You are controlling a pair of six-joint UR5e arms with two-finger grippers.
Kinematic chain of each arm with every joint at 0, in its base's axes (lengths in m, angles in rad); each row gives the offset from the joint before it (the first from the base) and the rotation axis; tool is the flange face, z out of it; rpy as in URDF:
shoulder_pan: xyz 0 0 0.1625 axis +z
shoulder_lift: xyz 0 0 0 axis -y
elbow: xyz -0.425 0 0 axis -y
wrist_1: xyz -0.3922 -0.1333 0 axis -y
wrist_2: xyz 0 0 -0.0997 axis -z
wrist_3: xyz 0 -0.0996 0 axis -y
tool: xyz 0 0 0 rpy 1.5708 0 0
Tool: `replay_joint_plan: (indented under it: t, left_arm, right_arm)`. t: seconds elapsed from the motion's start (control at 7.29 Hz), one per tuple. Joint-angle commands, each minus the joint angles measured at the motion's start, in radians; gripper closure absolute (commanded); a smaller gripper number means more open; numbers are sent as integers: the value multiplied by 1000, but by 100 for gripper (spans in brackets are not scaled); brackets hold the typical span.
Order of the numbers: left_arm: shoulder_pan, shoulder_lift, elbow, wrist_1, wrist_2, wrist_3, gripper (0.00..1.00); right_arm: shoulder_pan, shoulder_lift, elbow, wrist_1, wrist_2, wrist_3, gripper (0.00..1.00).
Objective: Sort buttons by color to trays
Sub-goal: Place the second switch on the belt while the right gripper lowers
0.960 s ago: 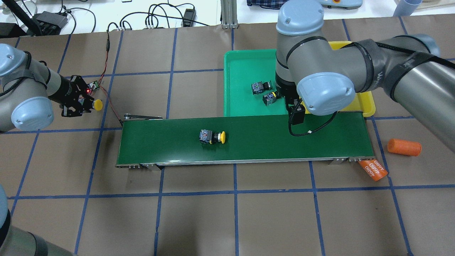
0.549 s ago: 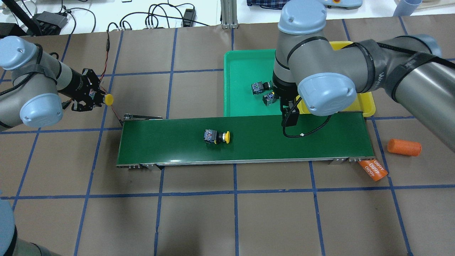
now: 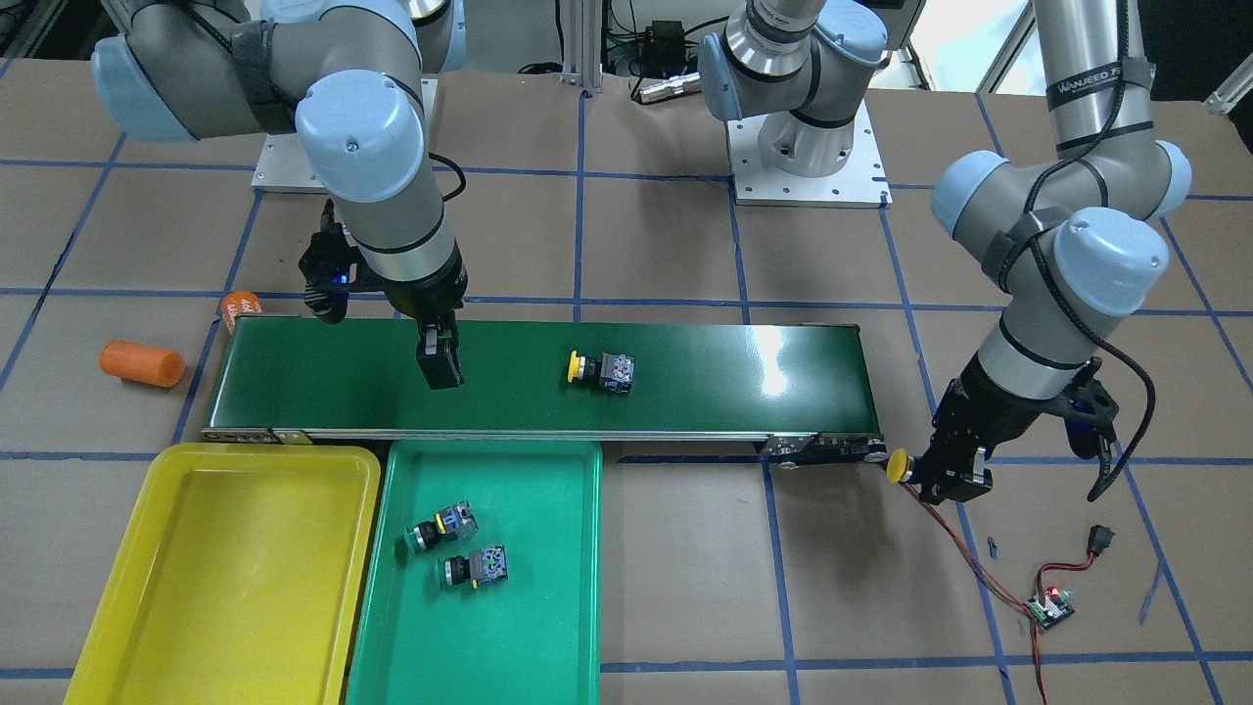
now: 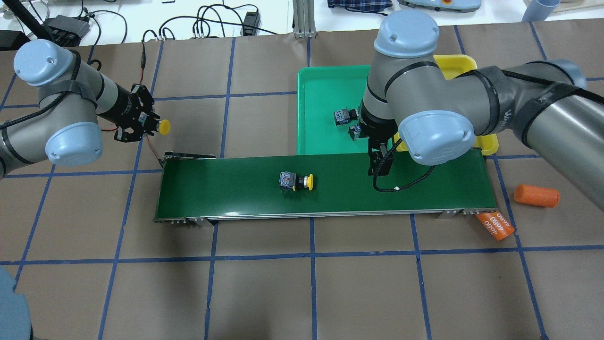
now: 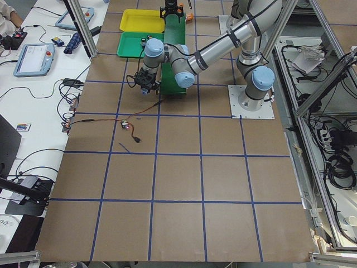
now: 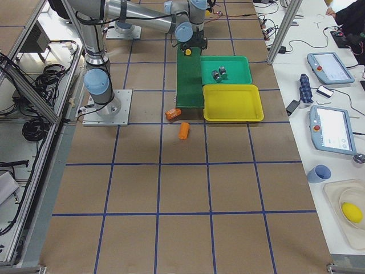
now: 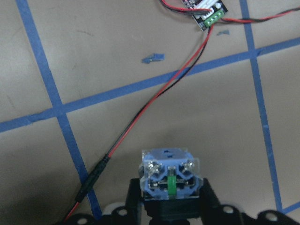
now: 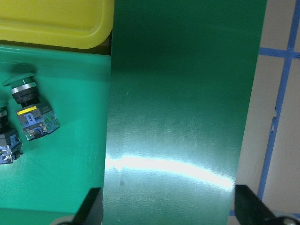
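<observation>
left gripper clamps yellow button | right gripper spread wide, empty

TEXT 1: "4680", white print, on orange cylinder lying toward the right edge of the table | TEXT 2: "WANJEED", white letters, on black strap around left arm's upright tube | OTHER: second cylinder's print unreadable

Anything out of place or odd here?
A plain orange cylinder and a printed orange cylinder lie loose by the end of the conveyor belt, the printed one right at its corner. The two buttons in the green tray lie on their sides.
</observation>
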Motion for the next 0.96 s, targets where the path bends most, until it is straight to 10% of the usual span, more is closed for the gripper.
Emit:
replay_joint_plan:
  t: [0.0,0.82]
  left_arm:
    - [-54,-2,-3,0,6,1,55]
    - [-114,119,-183,-3,63,-71,59]
  right_arm:
    - [-1,-2,16,-12,12,-1,0]
    - [2,-2,16,-11,10,-7,0]
